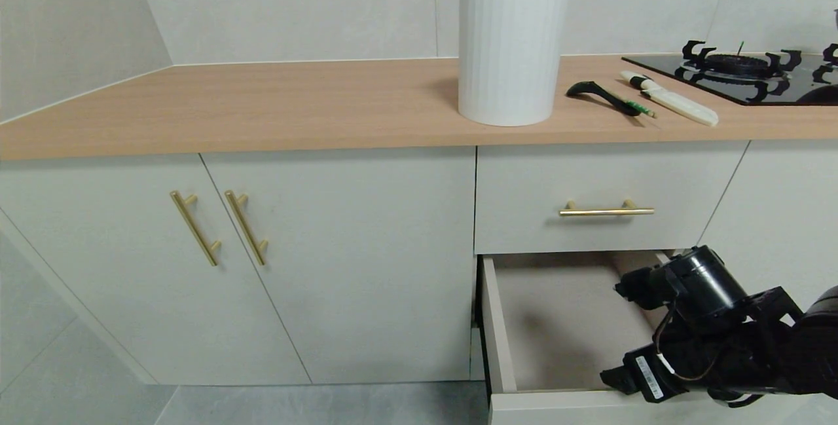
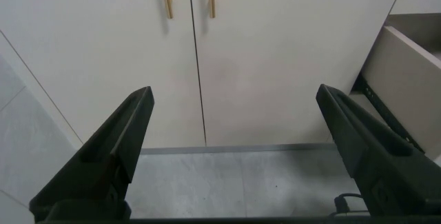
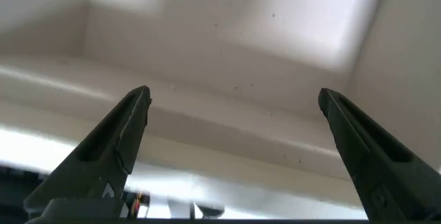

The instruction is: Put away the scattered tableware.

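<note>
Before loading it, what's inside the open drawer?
The drawer shows a bare floor with nothing lying on it. The right arm covers its front right part, so that area cannot be seen.

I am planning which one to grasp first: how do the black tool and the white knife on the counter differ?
The black tool is dark and shorter; the white knife is pale and longer. The black tool lies nearer the canister, the white knife nearer the hob. Both lie flat on the counter, slanted the same way.
</note>
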Available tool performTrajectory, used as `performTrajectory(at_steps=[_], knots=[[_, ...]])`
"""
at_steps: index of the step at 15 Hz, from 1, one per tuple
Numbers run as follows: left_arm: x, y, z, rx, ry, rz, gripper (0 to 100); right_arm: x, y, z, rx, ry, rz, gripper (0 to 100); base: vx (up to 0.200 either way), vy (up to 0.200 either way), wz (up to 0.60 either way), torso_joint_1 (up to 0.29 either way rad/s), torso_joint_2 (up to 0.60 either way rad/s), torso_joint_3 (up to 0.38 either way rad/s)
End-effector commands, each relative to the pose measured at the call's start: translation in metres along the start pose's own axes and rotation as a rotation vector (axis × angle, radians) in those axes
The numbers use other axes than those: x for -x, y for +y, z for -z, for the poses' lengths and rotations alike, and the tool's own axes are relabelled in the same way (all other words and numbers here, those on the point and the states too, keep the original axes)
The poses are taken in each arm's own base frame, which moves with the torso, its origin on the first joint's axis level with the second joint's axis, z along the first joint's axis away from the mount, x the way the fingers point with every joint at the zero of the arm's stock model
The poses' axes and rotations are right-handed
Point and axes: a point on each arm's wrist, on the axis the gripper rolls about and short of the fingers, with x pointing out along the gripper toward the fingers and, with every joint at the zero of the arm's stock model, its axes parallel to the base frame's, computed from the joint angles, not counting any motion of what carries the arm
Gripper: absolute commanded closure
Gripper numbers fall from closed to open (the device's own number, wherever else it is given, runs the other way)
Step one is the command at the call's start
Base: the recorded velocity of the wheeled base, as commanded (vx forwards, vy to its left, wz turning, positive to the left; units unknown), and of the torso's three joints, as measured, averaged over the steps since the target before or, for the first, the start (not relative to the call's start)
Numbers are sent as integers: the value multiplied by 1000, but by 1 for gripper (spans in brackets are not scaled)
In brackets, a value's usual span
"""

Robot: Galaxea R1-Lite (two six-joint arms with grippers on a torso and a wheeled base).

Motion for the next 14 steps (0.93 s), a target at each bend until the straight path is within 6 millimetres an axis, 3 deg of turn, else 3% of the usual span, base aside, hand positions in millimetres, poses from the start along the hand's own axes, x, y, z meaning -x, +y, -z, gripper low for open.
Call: performTrajectory(at_steps=[1,14], knots=[[0,0,0,0,1,0,0,9,1,-2,10,0,-6,0,0,0,0,0,0,0],[0,0,0,0,0,0,0,30,14,37,291,298,-22,0,0,0,0,0,0,0]])
